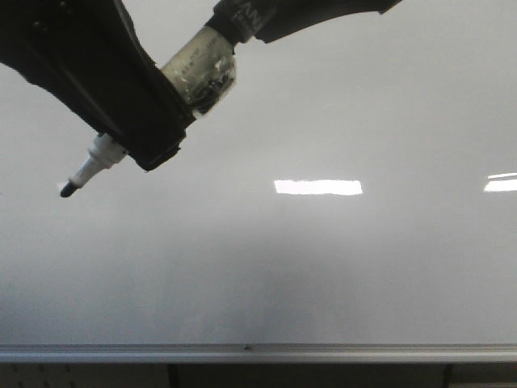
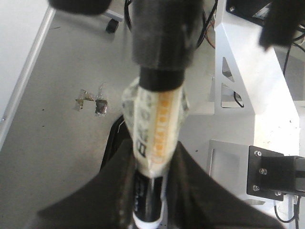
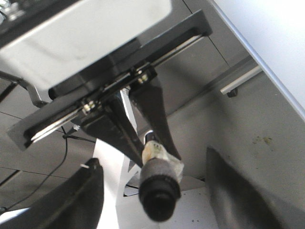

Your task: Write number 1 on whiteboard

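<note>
Left gripper (image 1: pixel 133 121): my black fingers are clamped on the tape-wrapped black-tipped marker (image 1: pixel 89 171).
Right gripper (image 3: pixel 152 200): my fingers stand apart around the marker's rear end.
Whiteboard (image 1: pixel 323 267): large glossy pale grey board behind the marker tip; I cannot tell if they touch.

Left claw clamped on the marker

Your left claw (image 2: pixel 147 191) grips a black marker (image 2: pixel 155 129) wrapped in clear tape, orange lettering on its barrel; beyond it you see grey floor (image 2: pixel 62 143) and a white metal frame (image 2: pixel 243 86).
</note>
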`<state>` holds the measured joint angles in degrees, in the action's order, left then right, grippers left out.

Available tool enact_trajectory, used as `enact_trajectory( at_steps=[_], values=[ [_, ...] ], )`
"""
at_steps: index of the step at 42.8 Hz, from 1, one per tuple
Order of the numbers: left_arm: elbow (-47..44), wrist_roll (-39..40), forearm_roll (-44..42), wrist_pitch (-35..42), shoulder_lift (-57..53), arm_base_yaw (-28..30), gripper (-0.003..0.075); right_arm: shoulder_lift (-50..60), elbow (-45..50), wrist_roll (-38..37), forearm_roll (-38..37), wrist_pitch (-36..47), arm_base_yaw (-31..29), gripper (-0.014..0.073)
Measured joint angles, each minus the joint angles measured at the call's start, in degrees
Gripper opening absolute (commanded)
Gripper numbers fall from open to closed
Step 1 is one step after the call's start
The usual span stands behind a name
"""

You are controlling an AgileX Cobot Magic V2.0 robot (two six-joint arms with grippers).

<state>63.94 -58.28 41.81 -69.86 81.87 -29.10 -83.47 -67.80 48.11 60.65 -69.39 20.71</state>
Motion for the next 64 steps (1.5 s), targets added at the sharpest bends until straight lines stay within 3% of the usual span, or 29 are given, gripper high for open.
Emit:
enact_trajectory(
  at_steps=[9,12,23,30,34,40,45,51,55,58,64],
  values=[
    [0.0,0.0,0.16,0.0,0.0,0.0,-0.002,-2.45,0.0,0.0,2.2,0.09,0.72,0.0478],
    [0.0,0.0,0.13,0.0,0.0,0.0,-0.002,-2.73,0.0,0.0,2.34,0.09,1.31,0.0433],
    [0.0,0.0,0.13,0.0,0.0,0.0,-0.002,-2.83,0.0,-0.2,2.06,0.09,1.92,0.0127],
    [0.0,0.0,0.2,0.41,0.0,0.0,-0.002,-2.83,0.0,-0.57,1.35,0.55,1.92,-0.0024],
    [0.0,0.0,0.2,1.18,0.0,0.0,-0.002,-2.83,-0.1,-0.65,1.07,0.9,1.92,-0.0069],
    [0.0,-0.33,-0.13,2.39,0.0,0.0,-0.0008,-2.83,-0.21,-0.79,0.93,1.58,1.92,-0.0067],
    [0.0,-0.44,-0.23,3.34,0.0,0.0,0.0097,-2.83,-0.21,-0.79,0.8,1.98,1.92,-0.0067],
    [0.0,-0.44,-0.35,4.65,0.0,0.0,0.0355,-2.83,-0.33,-0.79,0.55,2.25,1.92,-0.0067],
    [0.0,-0.44,-0.8,6.06,0.0,0.0,0.048,-2.83,-0.33,-0.79,0.43,2.15,1.81,-0.0067],
    [0.0,-0.44,-0.83,7.2,0.0,0.0,0.0522,-2.83,-0.33,-0.79,-0.08,1.79,1.81,-0.0064],
    [0.0,-0.44,-0.81,9.45,0.0,0.0,0.0522,-2.47,-0.33,-0.94,-1.69,1.0,-0.11,-0.0059]
  ],
)
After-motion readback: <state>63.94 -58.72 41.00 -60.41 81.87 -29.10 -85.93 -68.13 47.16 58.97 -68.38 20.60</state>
